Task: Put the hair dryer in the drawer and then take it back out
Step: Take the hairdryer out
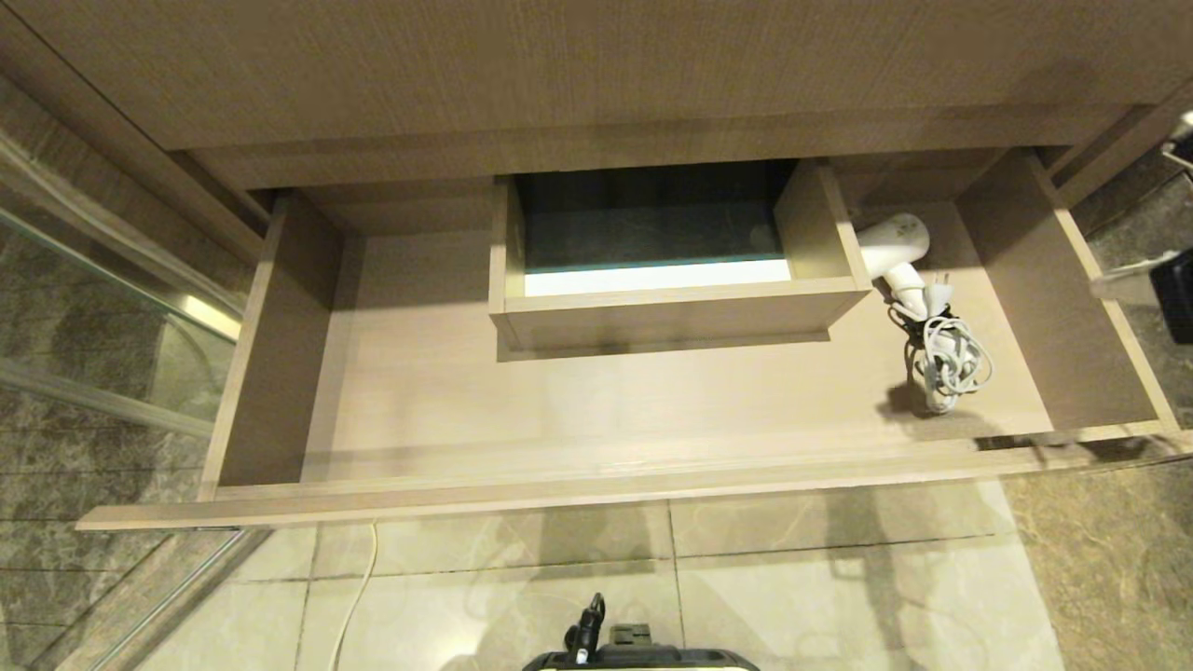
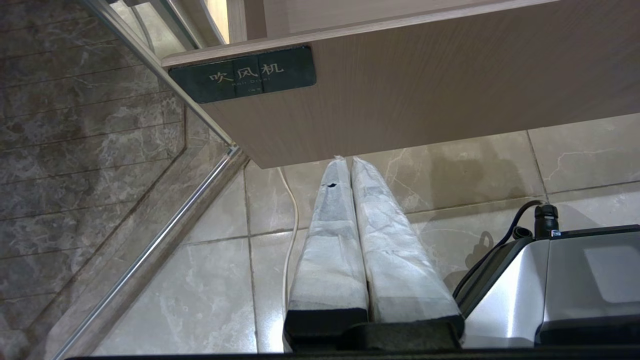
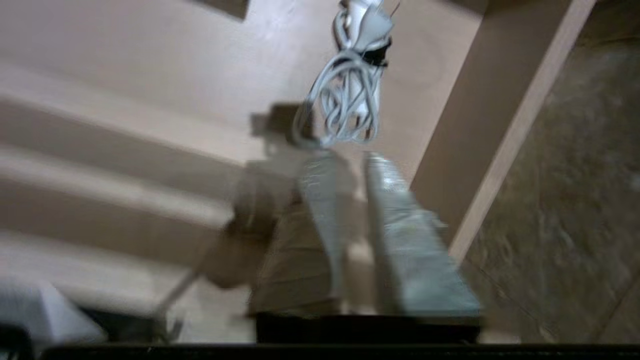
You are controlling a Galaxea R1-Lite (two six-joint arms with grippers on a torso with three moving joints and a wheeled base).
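While hair dryer (image 1: pixel 897 244) hugs drawer's (image 1: pixel 596 485) right wall (cord bundled), left stays roomy.

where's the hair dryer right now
In the head view, the hair dryer lies inside the open drawer toward its right end, just right of the boxed cutout, with its coiled cord trailing toward the drawer front.

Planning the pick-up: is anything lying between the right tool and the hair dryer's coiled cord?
Nothing: in the right wrist view only bare drawer floor separates the right tool from the hair dryer's cord bundle.
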